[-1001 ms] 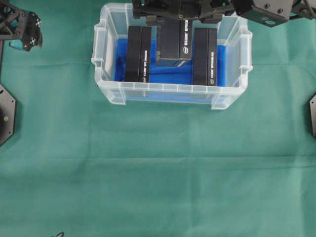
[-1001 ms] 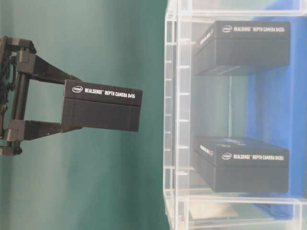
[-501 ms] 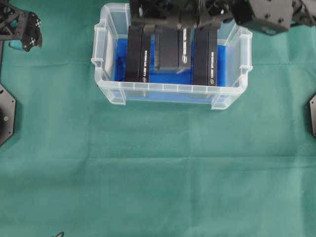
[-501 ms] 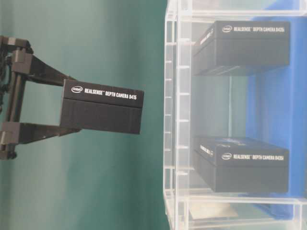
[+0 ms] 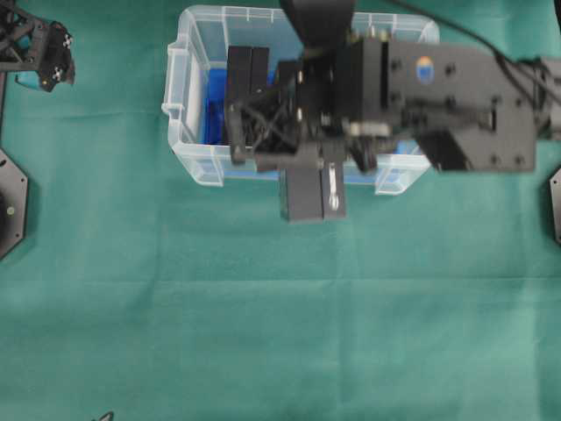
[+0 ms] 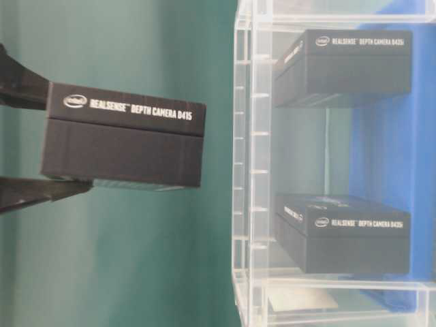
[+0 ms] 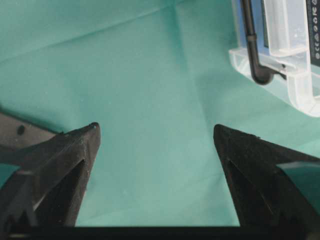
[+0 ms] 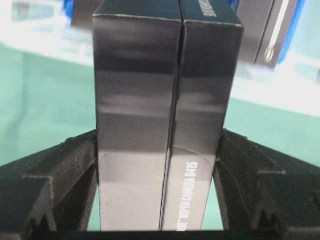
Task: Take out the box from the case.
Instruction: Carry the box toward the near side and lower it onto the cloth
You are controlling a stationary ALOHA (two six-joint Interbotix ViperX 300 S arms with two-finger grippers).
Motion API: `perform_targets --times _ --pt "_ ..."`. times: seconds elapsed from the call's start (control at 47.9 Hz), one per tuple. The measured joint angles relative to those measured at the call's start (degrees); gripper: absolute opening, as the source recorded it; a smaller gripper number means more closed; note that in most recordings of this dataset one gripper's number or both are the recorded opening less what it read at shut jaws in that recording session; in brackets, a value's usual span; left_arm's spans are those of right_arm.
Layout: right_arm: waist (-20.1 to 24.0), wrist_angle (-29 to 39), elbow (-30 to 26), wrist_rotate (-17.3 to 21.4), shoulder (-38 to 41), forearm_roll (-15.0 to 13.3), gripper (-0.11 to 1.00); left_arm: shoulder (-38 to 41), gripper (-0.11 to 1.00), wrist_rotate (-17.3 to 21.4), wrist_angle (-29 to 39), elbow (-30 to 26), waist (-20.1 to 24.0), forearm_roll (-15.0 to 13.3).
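Green cloth backs the black, white-lettered box [image 8: 165, 125] clamped in the right tool [image 8: 160, 190].

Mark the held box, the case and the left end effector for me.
held box [image 8: 167, 125]: right wrist view, its dark top face between the fingers.
case [image 5: 180, 66]: overhead view, the clear left rim.
left end effector [image 7: 156, 131]: left wrist view, the open gap midway between its fingertips.

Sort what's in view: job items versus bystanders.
Job:
- black rectangular cardboard box, clamped in the right gripper
- clear plastic case with blue floor

Bystanders:
- two black boxes in the case
- green cloth
- open left gripper
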Motion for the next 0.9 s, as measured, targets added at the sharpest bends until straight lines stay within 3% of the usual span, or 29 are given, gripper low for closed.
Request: perform_targets --times 0.501,0.897 --pt "10.11 0.18 -0.09 10.11 0.26 -0.35 0.67 0.0 0.93 -0.26 0.0 0.0 0.0 -0.09" --pt "10.99 0.18 -0.09 10.55 1.58 -0.09 0.67 -0.09 0.93 -0.35 -0.26 0.0 0.0 -0.09"
